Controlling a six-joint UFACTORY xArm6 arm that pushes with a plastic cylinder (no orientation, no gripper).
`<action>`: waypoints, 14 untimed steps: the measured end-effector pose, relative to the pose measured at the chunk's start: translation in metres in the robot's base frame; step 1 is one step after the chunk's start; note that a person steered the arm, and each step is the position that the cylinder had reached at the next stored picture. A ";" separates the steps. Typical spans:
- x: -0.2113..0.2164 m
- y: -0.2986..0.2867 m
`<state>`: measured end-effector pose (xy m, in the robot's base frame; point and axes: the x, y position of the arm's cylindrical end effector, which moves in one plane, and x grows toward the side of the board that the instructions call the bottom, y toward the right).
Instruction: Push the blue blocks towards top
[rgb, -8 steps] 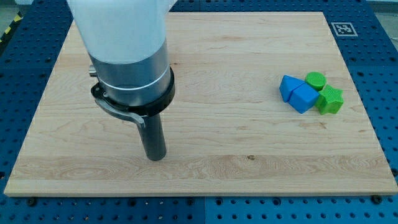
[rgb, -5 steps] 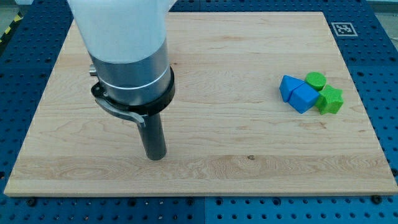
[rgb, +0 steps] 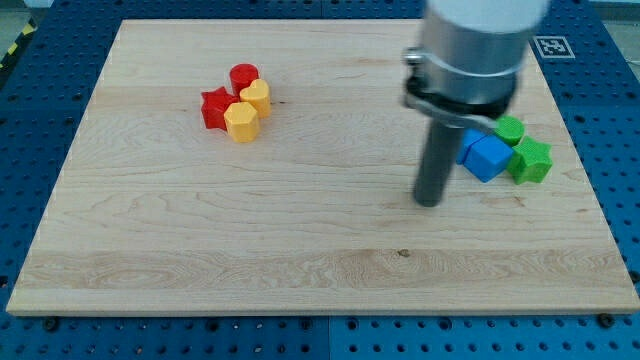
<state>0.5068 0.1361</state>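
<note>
Judging the blue blocks (rgb: 483, 153) light, rigid and slidey on the wooden tabletop (rgb: 320, 255), at the view's right touching two green blocks (rgb: 522, 150), my tip (rgb: 429, 202), no claw fitted, sits just bottom-left; shove their bottom faces.

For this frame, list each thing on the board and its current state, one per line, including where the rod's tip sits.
my tip: on the board, just left of and below the blue blocks, no contact visible.
blue blocks: side by side, partly hidden by the rod, touching the green blocks.
green blocks: two, right of the blue ones.
red blocks: clustered with the yellow blocks at upper left.
yellow blocks: two, touching.
board: flat.
</note>
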 end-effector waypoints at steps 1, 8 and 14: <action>0.002 0.028; -0.029 0.065; -0.098 0.019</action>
<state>0.4090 0.1554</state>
